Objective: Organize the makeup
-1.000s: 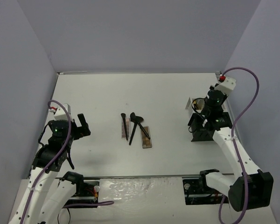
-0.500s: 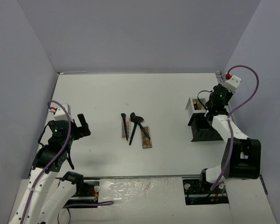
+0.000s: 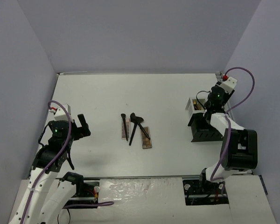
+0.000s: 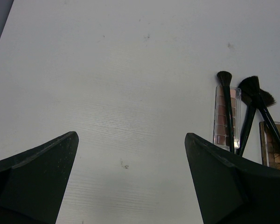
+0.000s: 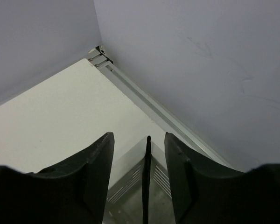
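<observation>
Brushes (image 3: 132, 130) across two palettes (image 3: 147, 141), well right of the fingers of the left gripper (image 3: 83, 124); rack (image 3: 207, 134) (image 3: 200, 107) just under those of the right gripper.

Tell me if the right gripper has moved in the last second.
Yes. The right gripper shifted slightly toward the table's far-right corner, staying above the rack.

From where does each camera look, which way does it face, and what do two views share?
Top external: above and behind the robot, looking down on the table; left arm and right arm show.
Left wrist: low over the table, facing brushes and palettes; open left tool frames bare table.
Right wrist: above the organizer rack, facing a walled table corner; right tool shows.
Shared: top and left wrist both see the brushes and palettes.
</observation>
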`<state>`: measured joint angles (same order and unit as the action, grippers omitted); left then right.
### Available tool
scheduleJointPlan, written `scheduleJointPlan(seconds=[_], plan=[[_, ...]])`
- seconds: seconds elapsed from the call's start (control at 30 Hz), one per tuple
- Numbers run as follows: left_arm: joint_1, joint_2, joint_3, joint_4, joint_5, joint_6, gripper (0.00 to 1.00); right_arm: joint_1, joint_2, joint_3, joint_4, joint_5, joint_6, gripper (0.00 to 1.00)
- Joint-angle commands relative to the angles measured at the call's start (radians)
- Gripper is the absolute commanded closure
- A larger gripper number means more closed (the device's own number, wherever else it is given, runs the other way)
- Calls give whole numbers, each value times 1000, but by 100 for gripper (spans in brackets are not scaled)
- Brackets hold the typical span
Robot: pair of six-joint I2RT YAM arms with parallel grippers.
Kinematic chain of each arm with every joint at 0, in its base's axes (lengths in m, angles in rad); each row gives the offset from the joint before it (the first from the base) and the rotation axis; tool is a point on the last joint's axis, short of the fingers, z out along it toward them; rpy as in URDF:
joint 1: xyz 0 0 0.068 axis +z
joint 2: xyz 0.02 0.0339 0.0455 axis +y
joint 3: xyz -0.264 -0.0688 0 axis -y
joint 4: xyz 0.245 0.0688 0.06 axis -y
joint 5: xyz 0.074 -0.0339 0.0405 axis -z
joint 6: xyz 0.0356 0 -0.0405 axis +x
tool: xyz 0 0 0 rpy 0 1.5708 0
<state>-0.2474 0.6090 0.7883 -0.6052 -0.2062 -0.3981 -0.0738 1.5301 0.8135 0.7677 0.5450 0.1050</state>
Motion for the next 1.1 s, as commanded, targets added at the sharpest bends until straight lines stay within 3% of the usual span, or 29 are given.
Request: scheduleJointPlan(seconds=[0.0, 0.1, 0.23, 0.47, 0.7, 1.07], plan=[[7, 7, 28, 34, 4, -7, 3, 71, -164, 22, -2, 5, 38, 49], [7, 3, 28, 35, 5, -8, 3, 164, -218, 114, -164, -101, 14, 48], [7, -1, 27, 36, 6, -8, 3, 281, -172, 277, -509, -289, 12, 48], [8, -2, 25, 38, 8, -8, 3, 602, 10, 418, -797, -404, -16, 48], [8, 2, 23, 36, 2, -8, 3, 777, 183, 436, -824, -441, 19, 50], [8, 9, 23, 38, 2, -8, 3, 869, 386, 530, -866, -443, 45, 57]])
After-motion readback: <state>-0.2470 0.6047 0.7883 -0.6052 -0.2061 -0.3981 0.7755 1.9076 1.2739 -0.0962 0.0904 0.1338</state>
